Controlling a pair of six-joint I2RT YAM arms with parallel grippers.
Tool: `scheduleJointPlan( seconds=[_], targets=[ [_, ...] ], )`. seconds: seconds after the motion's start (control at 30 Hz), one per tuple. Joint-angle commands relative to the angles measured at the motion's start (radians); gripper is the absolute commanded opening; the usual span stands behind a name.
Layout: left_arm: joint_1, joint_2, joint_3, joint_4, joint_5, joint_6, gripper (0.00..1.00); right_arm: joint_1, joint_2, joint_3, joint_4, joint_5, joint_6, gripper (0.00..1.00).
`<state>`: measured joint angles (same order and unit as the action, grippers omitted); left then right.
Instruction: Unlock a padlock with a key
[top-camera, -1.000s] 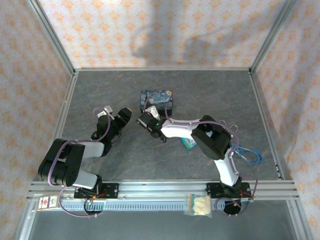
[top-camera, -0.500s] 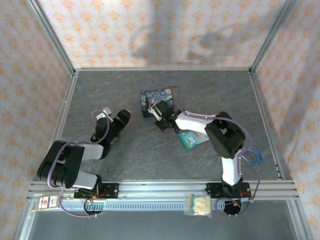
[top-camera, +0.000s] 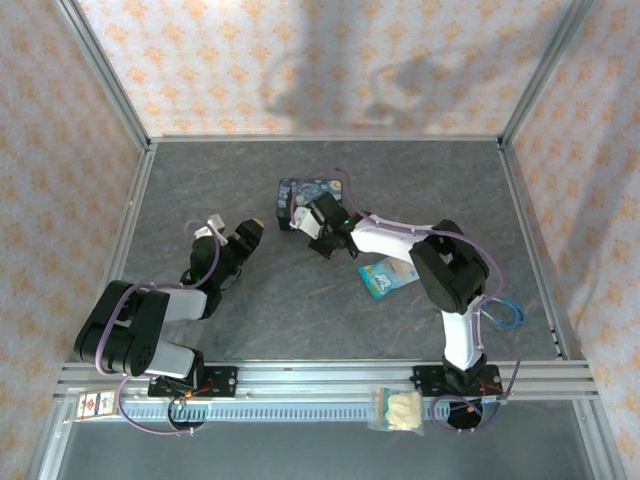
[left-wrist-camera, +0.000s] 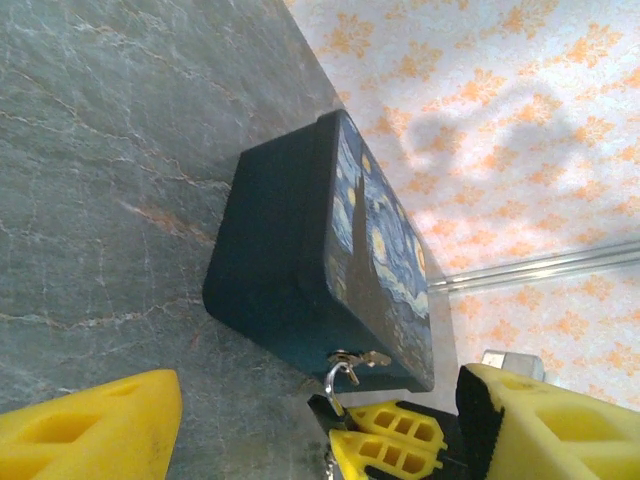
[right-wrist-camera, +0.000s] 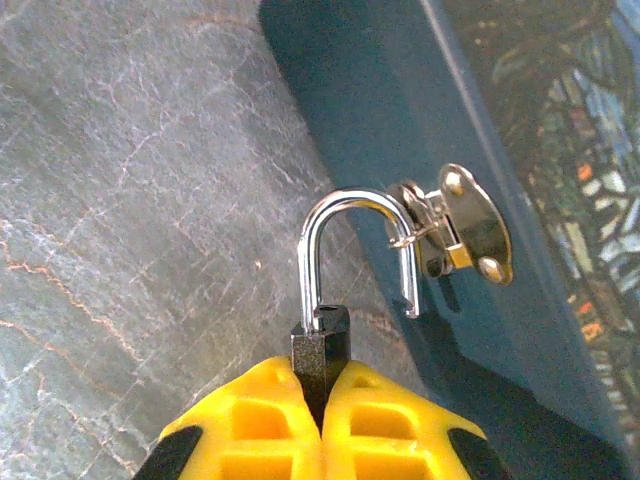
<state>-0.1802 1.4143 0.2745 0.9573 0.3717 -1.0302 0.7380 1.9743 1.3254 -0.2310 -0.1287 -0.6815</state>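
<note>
The padlock (right-wrist-camera: 320, 345) is tiny and dark-bodied, and my right gripper (right-wrist-camera: 322, 385) is shut on its body. Its silvery shackle (right-wrist-camera: 345, 200) stands open, one leg free beside the brass hasp (right-wrist-camera: 465, 225) of the blue starry-night tin (right-wrist-camera: 380, 120). The lock's lower end is hidden between the yellow fingers. From above, the right gripper (top-camera: 312, 222) overlaps the tin's (top-camera: 298, 190) near edge. My left gripper (top-camera: 252, 232) stands open to the left of the tin, its yellow fingers (left-wrist-camera: 90, 430) wide apart. The left wrist view also catches the tin (left-wrist-camera: 290, 260) and the shackle (left-wrist-camera: 335, 380).
A light blue packet (top-camera: 388, 277) lies on the table under the right forearm. A blue cable coil (top-camera: 505, 315) sits by the right rail. A small bag of pale pieces (top-camera: 397, 408) rests on the front rail. Patterned walls and metal posts enclose the grey table (top-camera: 200, 180).
My right gripper has turned at the tin's front edge, uncovering more of the blue packet. The left arm has hardly moved.
</note>
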Motion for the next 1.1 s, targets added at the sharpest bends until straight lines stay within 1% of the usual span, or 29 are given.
scheduleJointPlan(
  seconds=[0.0, 0.13, 0.23, 0.33, 0.43, 0.57, 0.67, 0.8, 0.97, 1.07],
  targets=[
    [0.012, 0.024, -0.012, 0.071, 0.046, -0.014, 0.72, -0.008, 0.015, 0.042, 0.004, -0.017, -0.081, 0.0],
    [0.012, 0.057, -0.015, 0.119, 0.084, -0.02, 0.68, -0.008, 0.056, 0.108, -0.042, -0.039, -0.108, 0.0],
    [-0.004, 0.107, -0.015, 0.199, 0.101, -0.058, 0.61, -0.008, 0.073, 0.136, -0.055, -0.082, -0.104, 0.0],
    [-0.04, 0.173, -0.009, 0.291, 0.068, -0.114, 0.55, -0.008, 0.079, 0.147, -0.052, -0.119, -0.09, 0.0],
    [-0.079, 0.243, 0.012, 0.377, 0.02, -0.156, 0.5, -0.008, 0.085, 0.155, -0.055, -0.121, -0.074, 0.0],
    [-0.132, 0.352, 0.082, 0.436, -0.001, -0.194, 0.44, -0.007, 0.09, 0.153, -0.057, -0.147, -0.066, 0.0],
    [-0.157, 0.429, 0.123, 0.514, -0.014, -0.223, 0.38, -0.008, 0.089, 0.149, -0.052, -0.156, -0.06, 0.0],
    [-0.177, 0.48, 0.163, 0.495, -0.038, -0.212, 0.36, -0.011, 0.087, 0.149, -0.052, -0.187, -0.048, 0.0],
    [-0.18, 0.518, 0.189, 0.449, -0.058, -0.185, 0.36, -0.022, 0.082, 0.153, -0.057, -0.239, -0.031, 0.0],
    [-0.181, 0.519, 0.195, 0.41, -0.07, -0.17, 0.36, -0.031, 0.078, 0.155, -0.06, -0.265, -0.022, 0.0]
  ],
)
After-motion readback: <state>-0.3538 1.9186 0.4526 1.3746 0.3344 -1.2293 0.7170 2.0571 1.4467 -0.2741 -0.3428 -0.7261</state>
